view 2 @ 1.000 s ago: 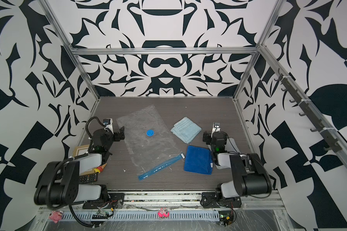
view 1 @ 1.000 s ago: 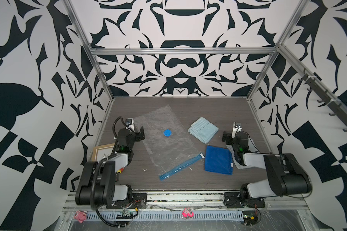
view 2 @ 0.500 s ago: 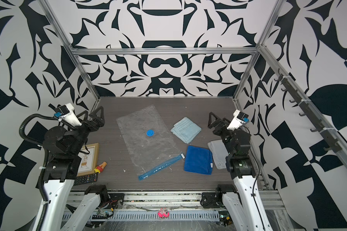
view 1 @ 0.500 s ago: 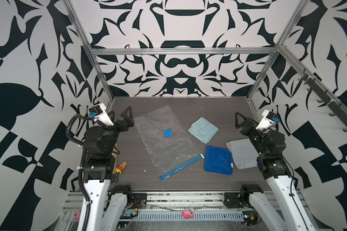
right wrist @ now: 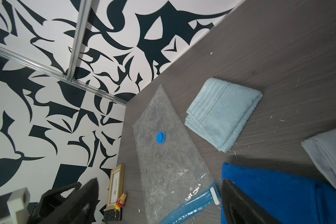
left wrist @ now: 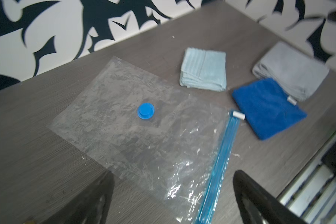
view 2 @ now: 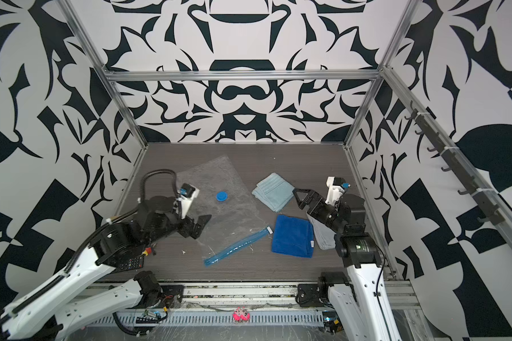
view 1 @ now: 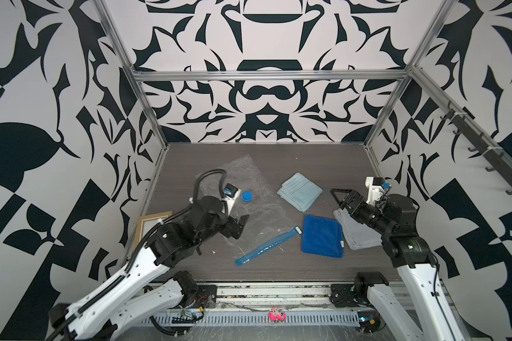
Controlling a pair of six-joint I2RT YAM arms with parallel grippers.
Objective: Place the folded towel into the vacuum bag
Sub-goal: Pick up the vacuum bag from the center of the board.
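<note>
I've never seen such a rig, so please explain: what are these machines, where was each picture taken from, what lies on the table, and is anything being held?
These are two robot arms with two-fingered grippers. Two pictures look down from overhead; two come from cameras on the arms' wrists. On the table lie a clear vacuum bag with a round blue valve cap and blue zip strip, plus a light blue towel, a dark blue towel and a grey towel, all folded. The left gripper and right gripper are both open, holding nothing.
</note>
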